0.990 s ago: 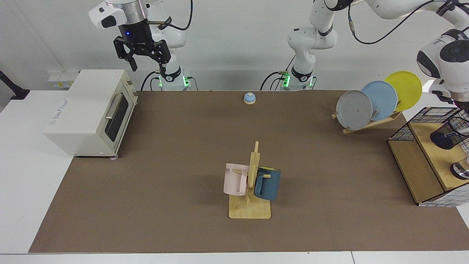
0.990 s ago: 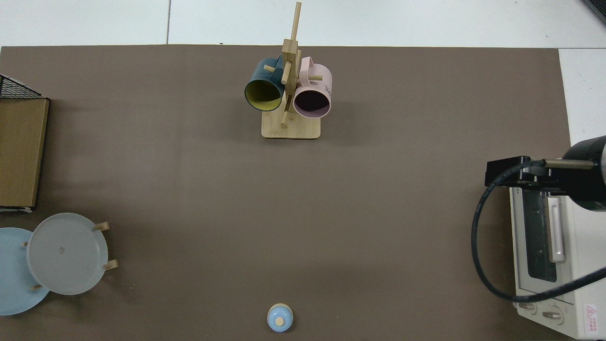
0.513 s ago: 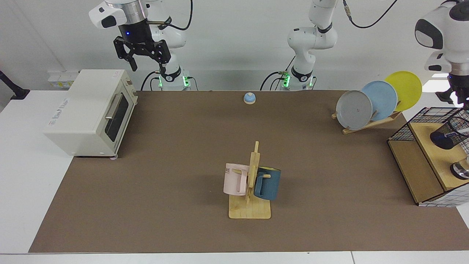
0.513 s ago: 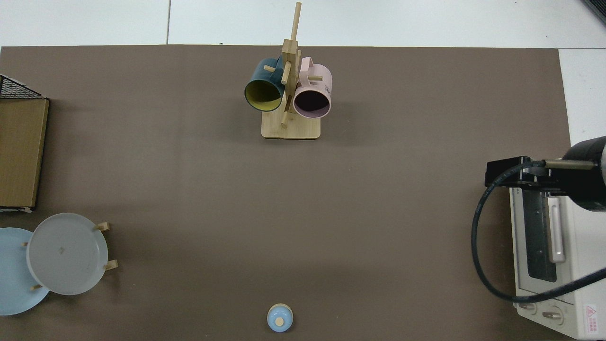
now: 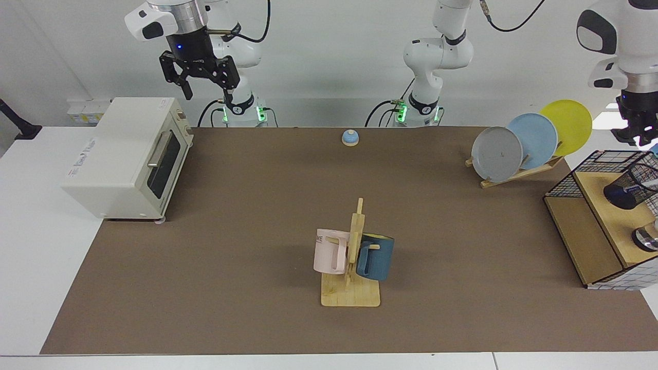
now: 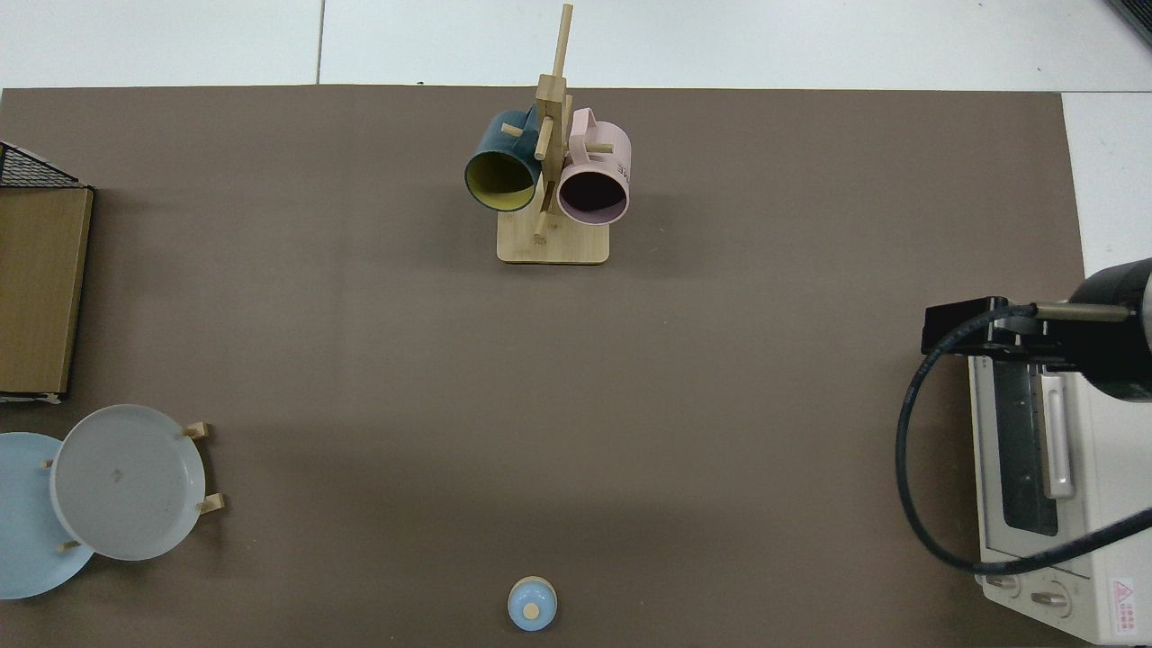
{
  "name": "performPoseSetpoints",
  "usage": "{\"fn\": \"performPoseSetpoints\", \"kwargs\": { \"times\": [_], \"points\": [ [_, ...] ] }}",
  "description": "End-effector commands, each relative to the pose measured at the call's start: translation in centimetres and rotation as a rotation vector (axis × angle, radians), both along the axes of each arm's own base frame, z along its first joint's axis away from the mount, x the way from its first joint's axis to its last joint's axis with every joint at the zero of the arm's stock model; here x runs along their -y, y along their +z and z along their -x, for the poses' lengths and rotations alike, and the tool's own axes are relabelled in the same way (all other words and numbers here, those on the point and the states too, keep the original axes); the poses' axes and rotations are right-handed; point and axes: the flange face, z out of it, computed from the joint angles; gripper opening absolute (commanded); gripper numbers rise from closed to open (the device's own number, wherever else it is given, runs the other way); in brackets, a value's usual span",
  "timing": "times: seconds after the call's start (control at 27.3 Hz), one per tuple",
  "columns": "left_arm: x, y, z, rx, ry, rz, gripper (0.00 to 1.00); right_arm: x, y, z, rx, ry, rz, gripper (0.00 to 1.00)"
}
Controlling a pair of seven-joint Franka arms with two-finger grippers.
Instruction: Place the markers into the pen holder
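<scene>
The black mesh pen holder (image 5: 629,187) stands on a wooden shelf at the far right of the facing view, partly cut off by the edge. A small blue tip (image 5: 654,149), which looks like the marker's end, shows just above its rim; the rest of the marker is hidden. My left gripper (image 5: 637,137) hangs a short way above the holder, open, with nothing between its fingers. My right gripper (image 5: 198,77) waits open, high above the toaster oven, and shows in the top view as the dark right gripper (image 6: 956,328). The pen holder is outside the top view.
A white toaster oven (image 5: 123,156) sits at the view's left. A mug tree (image 5: 352,257) holds a pink and a blue mug mid-table. A blue bell (image 5: 350,137) sits at the back. Plates lean in a rack (image 5: 519,172). A wire basket (image 5: 591,167) and a shiny metal round object (image 5: 646,239) share the wooden shelf.
My left arm has risen from right down at the pen holder to a short way above it. The right arm has not moved.
</scene>
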Motion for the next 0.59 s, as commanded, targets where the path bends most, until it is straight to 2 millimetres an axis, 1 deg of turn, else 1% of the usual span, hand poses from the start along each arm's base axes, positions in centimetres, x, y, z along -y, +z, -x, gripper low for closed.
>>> {"fn": "performPoseSetpoints", "kwargs": {
  "times": [0.0, 0.07, 0.11, 0.15, 0.18, 0.29, 0.33, 0.37, 0.48, 0.55],
  "points": [
    [2.9, 0.1, 1.6, 0.033, 0.252, 0.172, 0.56, 0.2, 0.0, 0.5, -0.003, -0.019, -0.016, 1.00],
    [4.7, 0.5, 1.9, 0.057, 0.343, 0.220, 0.96, 0.2, -0.1, 0.5, -0.004, -0.019, -0.016, 1.00],
    [5.5, 0.5, 1.9, 0.066, 0.385, 0.236, 1.00, 0.2, -0.1, 0.5, -0.004, -0.019, -0.016, 1.00],
    [6.1, 0.5, 1.9, 0.073, 0.421, 0.245, 1.00, 0.2, -0.1, 0.5, -0.004, -0.019, -0.016, 1.00],
    [7.1, 0.5, 2.0, 0.077, 0.452, 0.253, 1.00, 0.2, -0.1, 0.5, -0.004, -0.019, -0.016, 1.00],
    [9.4, 0.6, 2.6, 0.083, 0.566, 0.264, 1.00, 0.2, -0.1, 0.5, -0.004, -0.019, -0.016, 1.00],
    [9.9, 0.6, 2.8, 0.088, 0.617, 0.264, 1.00, 0.2, -0.1, 0.5, -0.003, -0.019, -0.016, 1.00],
    [9.9, 0.5, 2.8, 0.092, 0.665, 0.264, 1.00, 0.2, -0.1, 0.5, -0.004, -0.019, -0.016, 1.00],
    [10.8, 0.6, 2.5, 0.072, 0.708, 0.322, 1.00, 0.2, -0.1, 0.5, -0.004, -0.019, -0.016, 1.00],
    [10.9, 1.8, 2.2, 0.041, 0.727, 0.392, 1.00, 0.2, -0.1, 0.5, -0.004, -0.019, -0.016, 1.00]
  ]
}}
